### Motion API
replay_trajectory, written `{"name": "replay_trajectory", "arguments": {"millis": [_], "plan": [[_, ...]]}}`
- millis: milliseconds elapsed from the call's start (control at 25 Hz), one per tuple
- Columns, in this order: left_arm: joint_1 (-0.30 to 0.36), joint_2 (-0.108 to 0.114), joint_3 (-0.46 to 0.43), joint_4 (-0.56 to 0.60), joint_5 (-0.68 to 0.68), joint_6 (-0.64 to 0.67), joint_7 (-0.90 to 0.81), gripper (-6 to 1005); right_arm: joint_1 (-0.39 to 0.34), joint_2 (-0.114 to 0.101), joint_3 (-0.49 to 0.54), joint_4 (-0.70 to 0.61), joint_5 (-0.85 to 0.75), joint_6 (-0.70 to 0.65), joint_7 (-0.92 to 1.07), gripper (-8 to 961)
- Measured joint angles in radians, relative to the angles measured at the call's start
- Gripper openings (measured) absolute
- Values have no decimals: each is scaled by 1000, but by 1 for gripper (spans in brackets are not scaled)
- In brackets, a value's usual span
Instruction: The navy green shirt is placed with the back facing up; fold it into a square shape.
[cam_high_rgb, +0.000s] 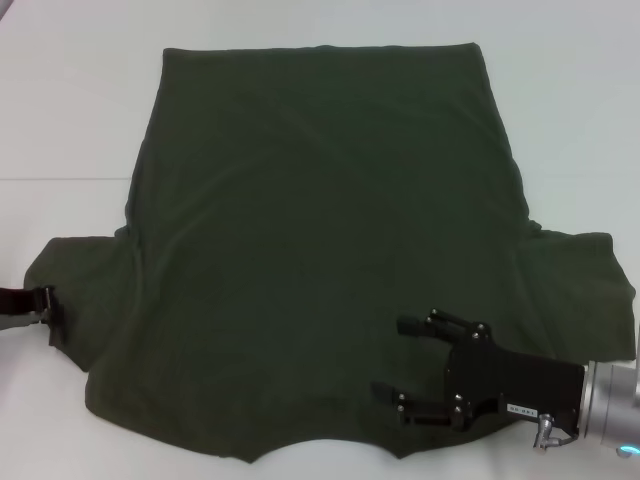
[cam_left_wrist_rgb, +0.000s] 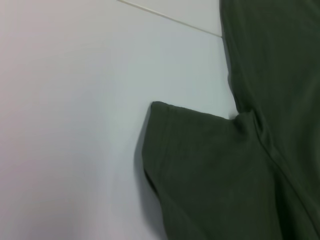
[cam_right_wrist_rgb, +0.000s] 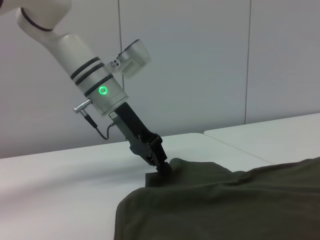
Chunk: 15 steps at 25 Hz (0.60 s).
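A white table (cam_high_rgb: 70, 90) is backed by pale wall panels (cam_right_wrist_rgb: 200, 60). The navy green shirt (cam_high_rgb: 320, 250) is spread flat mid-table, plain and matte. Its 9 o'clock sleeve is between the left gripper's closing fingers; the right gripper (cam_high_rgb: 395, 358) is held wide open at 5 o'clock, nothing grasped.

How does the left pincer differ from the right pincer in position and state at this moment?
The left pincer is at the sleeve edge of the navy green short-sleeved T-shirt, while the right pincer hovers over the shirt's body near the collar edge. The left pincer is still closing on the sleeve fabric; the right pincer is open, its black fingers spread apart and holding nothing. Both are black; only the left is low, close to the white table.
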Motion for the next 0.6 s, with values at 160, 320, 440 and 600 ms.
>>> {"name": "replay_trajectory", "arguments": {"millis": [160,320,440,600], "plan": [[-2,-1,0,-1,2,0,0,73,4,0,0,0,0,0,0,928],[-2,0,0,-1,2,0,0,15,6,0,0,0,0,0,0,928],[-2,-1,0,6,2,2,6,12,5,0,0,0,0,0,1,928],[-3,-2,0,13,1,5,12,12,3,0,0,0,1,0,0,928]]}}
